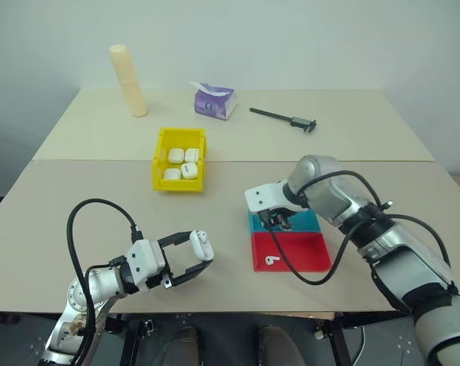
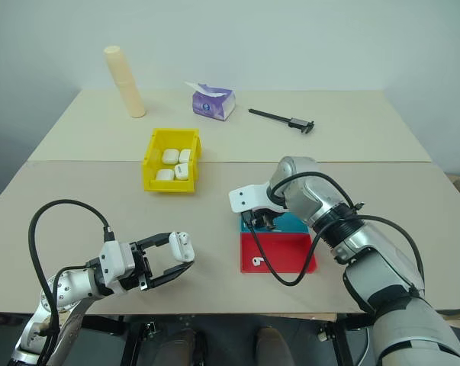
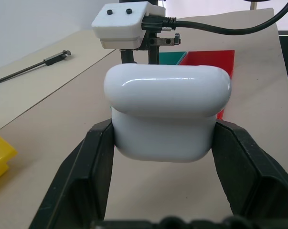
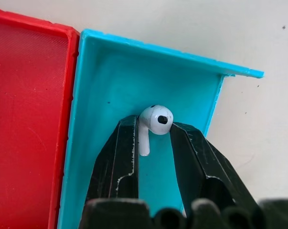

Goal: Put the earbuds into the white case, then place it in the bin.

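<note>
A white case (image 3: 167,112) was pinched between the two black fingers of the left gripper (image 1: 193,253), low and left of centre in the left eye view, just above the table (image 1: 100,198), its lid raised. The right gripper (image 4: 154,131) was seen pointed down into the blue tray (image 4: 110,86), right of centre in the head views, with its fingers pressed close about an earbud (image 4: 153,125): in the right wrist view the rounded head showed at the fingertips and the stem ran down between them. Whether the earbud had been lifted off the tray floor could not be told. A second earbud (image 1: 271,260) lay in the red tray (image 1: 306,255), which touched the blue tray on its lower side in the frame. The yellow bin (image 1: 160,160) stood left of centre, well apart from both grippers, with several white cases (image 1: 181,162) inside it. Along the upper part of the frame were seen a cream cylinder (image 1: 128,80), a purple tissue pack (image 1: 215,101) and a dark caliper (image 1: 284,117).
</note>
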